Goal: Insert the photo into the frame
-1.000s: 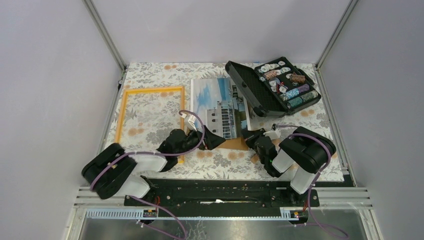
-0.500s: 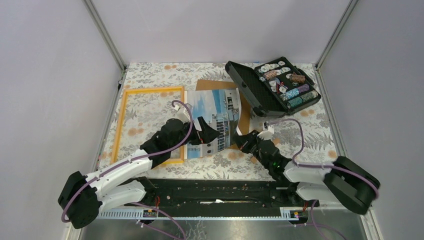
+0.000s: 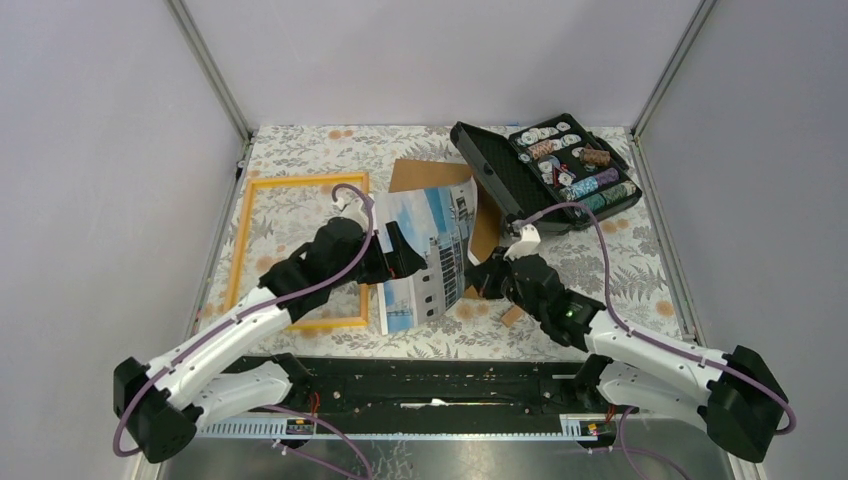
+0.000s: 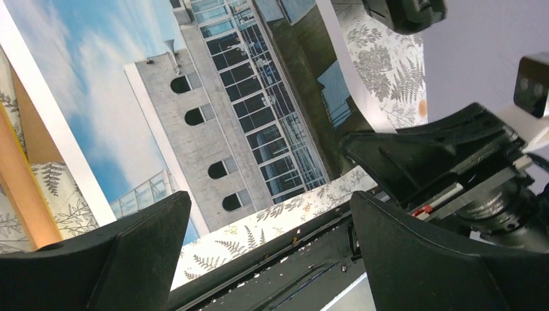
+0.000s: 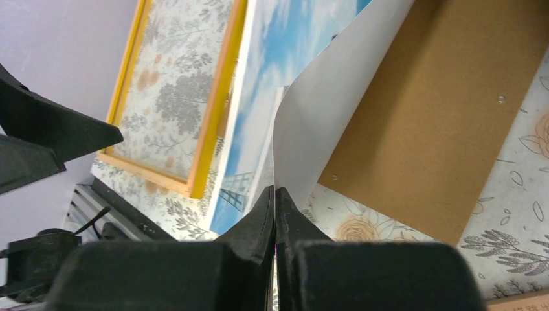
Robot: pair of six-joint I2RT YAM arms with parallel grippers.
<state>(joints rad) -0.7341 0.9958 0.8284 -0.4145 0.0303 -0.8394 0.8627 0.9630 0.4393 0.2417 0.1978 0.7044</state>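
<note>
The photo (image 3: 432, 245), a white building under blue sky, is curled up at its right edge, its left part lying beside the frame. My right gripper (image 3: 481, 283) is shut on that raised edge; the right wrist view shows the jaws (image 5: 276, 194) pinching the photo's white back (image 5: 330, 116). My left gripper (image 3: 397, 262) is open and empty over the photo's left side; in the left wrist view its fingers (image 4: 97, 259) stand wide apart above the print (image 4: 213, 97). The orange-yellow frame (image 3: 300, 181) lies flat at the left, its border also in the right wrist view (image 5: 217, 110).
A brown backing board (image 3: 425, 173) lies uncovered under and right of the photo, also in the right wrist view (image 5: 440, 129). An open black case of chips (image 3: 545, 170) stands at the back right. The floral tablecloth (image 3: 600, 270) covers the table.
Both arms have risen. My right gripper has lifted the photo's right edge and carried it leftward, uncovering the brown board. My left gripper has moved up over the photo's left side.
</note>
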